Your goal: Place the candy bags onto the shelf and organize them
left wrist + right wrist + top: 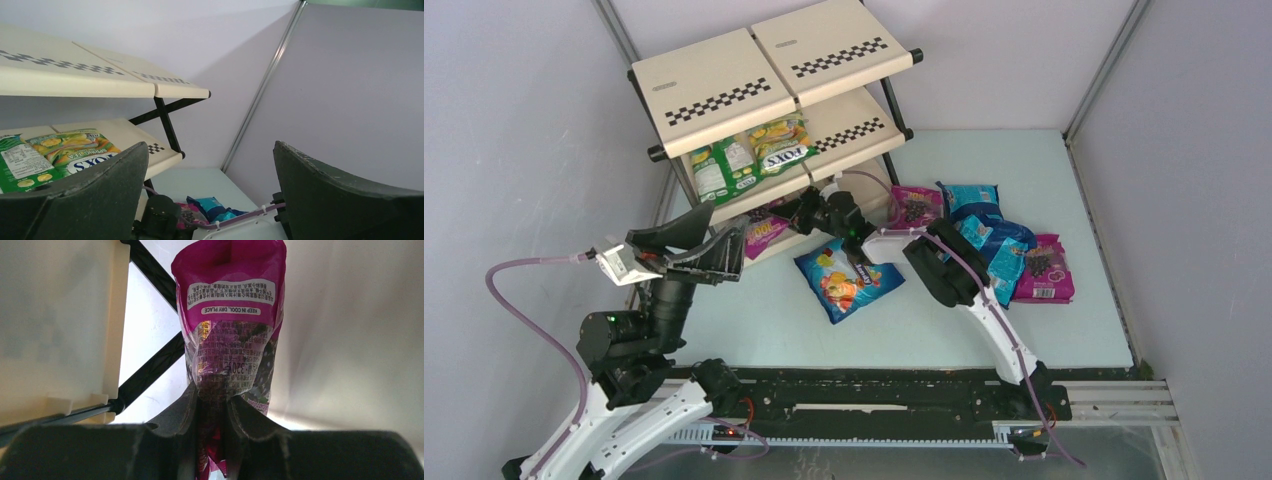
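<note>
The shelf (724,95) stands at the back left. Two green-yellow candy bags (724,168) (780,145) lie on its middle tier; they also show in the left wrist view (75,152). My right gripper (794,215) reaches in at the lowest tier and is shut on a magenta bag (764,237), which the right wrist view shows pinched at one end (232,330) between the fingers, beside a beige shelf panel (55,325). My left gripper (729,245) is open and empty, held up just left of the shelf's lower front.
A blue bag with orange fruit art (849,280) lies on the table in front of the shelf. A pile of magenta (914,205), teal (972,197), blue (1004,250) and magenta (1044,270) bags lies at the right. Walls close in on both sides.
</note>
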